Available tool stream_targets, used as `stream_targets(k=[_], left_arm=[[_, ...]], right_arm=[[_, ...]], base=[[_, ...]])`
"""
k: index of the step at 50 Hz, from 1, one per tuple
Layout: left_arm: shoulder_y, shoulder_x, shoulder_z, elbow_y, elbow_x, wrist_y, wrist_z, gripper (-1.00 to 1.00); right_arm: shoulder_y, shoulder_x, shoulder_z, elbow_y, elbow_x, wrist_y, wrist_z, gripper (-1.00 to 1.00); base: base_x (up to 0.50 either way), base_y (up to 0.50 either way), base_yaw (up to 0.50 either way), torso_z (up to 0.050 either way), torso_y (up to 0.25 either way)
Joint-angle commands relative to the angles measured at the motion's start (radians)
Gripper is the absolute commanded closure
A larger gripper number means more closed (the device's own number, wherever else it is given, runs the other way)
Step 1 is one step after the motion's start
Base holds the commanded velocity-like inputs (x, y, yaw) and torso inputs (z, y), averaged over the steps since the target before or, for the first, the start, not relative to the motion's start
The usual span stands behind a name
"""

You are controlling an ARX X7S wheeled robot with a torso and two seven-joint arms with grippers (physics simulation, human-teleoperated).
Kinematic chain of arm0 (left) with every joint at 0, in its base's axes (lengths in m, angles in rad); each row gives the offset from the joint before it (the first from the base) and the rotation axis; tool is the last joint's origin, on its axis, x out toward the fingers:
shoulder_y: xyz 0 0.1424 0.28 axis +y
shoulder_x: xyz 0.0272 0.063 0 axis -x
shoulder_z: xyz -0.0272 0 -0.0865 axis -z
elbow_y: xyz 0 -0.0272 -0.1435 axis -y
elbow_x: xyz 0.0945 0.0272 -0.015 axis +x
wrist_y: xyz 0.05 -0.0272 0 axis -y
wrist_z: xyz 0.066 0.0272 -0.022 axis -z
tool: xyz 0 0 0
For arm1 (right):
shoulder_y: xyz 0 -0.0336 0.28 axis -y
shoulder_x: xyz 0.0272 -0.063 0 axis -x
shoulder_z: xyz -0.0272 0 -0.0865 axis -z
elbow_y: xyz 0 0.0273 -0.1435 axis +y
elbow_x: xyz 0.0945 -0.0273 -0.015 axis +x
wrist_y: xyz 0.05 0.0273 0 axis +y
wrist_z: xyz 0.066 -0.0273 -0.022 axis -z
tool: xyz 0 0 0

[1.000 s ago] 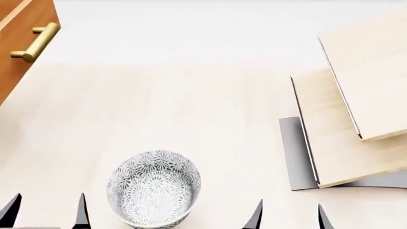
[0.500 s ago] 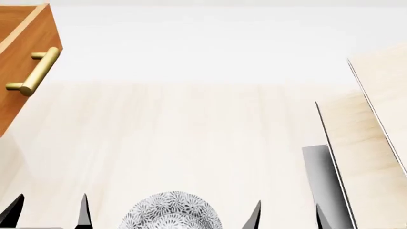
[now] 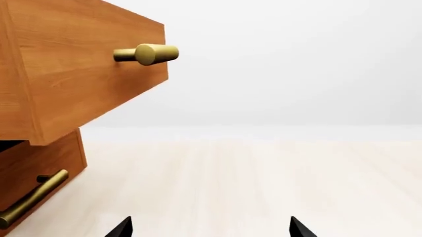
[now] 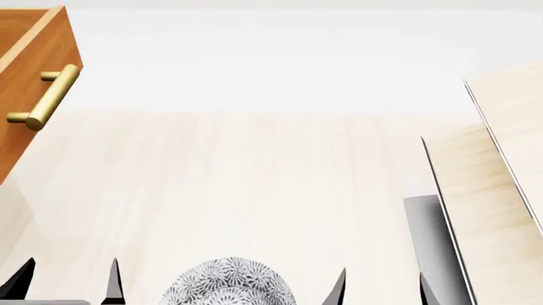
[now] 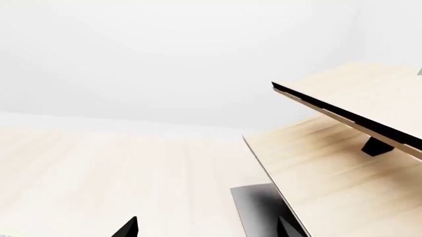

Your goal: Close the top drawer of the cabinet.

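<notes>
Top drawer: pulled out of cabinet, far left, brass handle untouched. Left gripper: jaws wide, empty, well short of it. Right gripper: jaws wide, empty. Patterned bowl between them. Slanted shelf: right.

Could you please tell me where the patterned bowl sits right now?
In the head view the patterned bowl sits at the bottom edge on the pale table, between the left gripper and right gripper.
</notes>
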Motion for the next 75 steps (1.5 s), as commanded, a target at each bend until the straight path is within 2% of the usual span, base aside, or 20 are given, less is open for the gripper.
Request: stream_targets(k=[1,9,19,23,24,25,26,33,41,49,59,66,75], left_arm=[[-0.099,0.013,0.042,-0.088,0.006,-0.041,0.023,-1.0],[-0.354,0.041,0.075,-0.286,-0.048,-0.171,0.127,-1.0],[-0.576,0.077,0.106,-0.572,-0.046,-0.117,0.226,-1.0],[-0.707,0.119,0.121,-0.858,-0.026,0.005,0.284,-1.0],[-0.766,0.134,0.119,-0.971,-0.038,0.016,0.328,-1.0],[-0.772,0.136,0.12,-0.985,-0.038,0.025,0.33,-1.0],[-0.836,0.153,0.12,-1.112,-0.025,0.083,0.334,-1.0],[-1.062,0.21,0.107,-1.56,-0.024,0.271,0.383,-1.0],[-1.099,0.202,0.044,-1.574,0.015,0.21,0.378,-1.0],[-1.114,0.194,-0.069,-1.574,0.064,0.138,0.411,-1.0],[-1.161,0.175,-0.258,-1.574,0.085,-0.043,0.541,-1.0],[-1.205,0.144,-0.466,-1.574,0.078,-0.268,0.692,-1.0],[-1.204,0.156,-0.524,-1.574,0.166,-0.233,0.675,-1.0]], right_arm=[[0.002,0.001,-0.008,0.009,0.005,-0.003,0.002,-1.0],[0.012,0.0,-0.014,0.017,0.007,0.002,0.003,-1.0],[0.016,-0.002,-0.025,0.032,0.005,-0.006,0.007,-1.0],[0.017,-0.003,-0.027,0.035,0.005,-0.005,0.01,-1.0],[0.02,-0.003,-0.028,0.038,0.006,-0.004,0.01,-1.0],[0.02,-0.003,-0.028,0.038,0.006,-0.004,0.011,-1.0],[0.024,-0.005,-0.031,0.044,0.005,-0.004,0.011,-1.0],[0.036,-0.01,-0.04,0.054,0.004,0.002,0.014,-1.0],[0.036,-0.005,-0.041,0.046,0.01,0.009,0.017,-1.0],[0.043,-0.006,-0.043,0.051,0.011,0.009,0.022,-1.0],[0.043,-0.002,-0.043,0.058,0.017,0.004,0.026,-1.0],[0.043,0.003,-0.043,0.067,0.022,-0.003,0.025,-1.0],[0.044,0.006,-0.045,0.072,0.026,-0.006,0.026,-1.0]], base=[[0.0,0.0,0.0,0.0,0.0],[0.0,0.0,0.0,0.0,0.0],[0.0,0.0,0.0,0.0,0.0],[0.0,0.0,0.0,0.0,0.0],[0.0,0.0,0.0,0.0,0.0],[0.0,0.0,0.0,0.0,0.0],[0.0,0.0,0.0,0.0,0.0],[0.0,0.0,0.0,0.0,0.0],[0.0,0.0,0.0,0.0,0.0],[0.0,0.0,0.0,0.0,0.0],[0.0,0.0,0.0,0.0,0.0],[0.0,0.0,0.0,0.0,0.0],[0.0,0.0,0.0,0.0,0.0]])
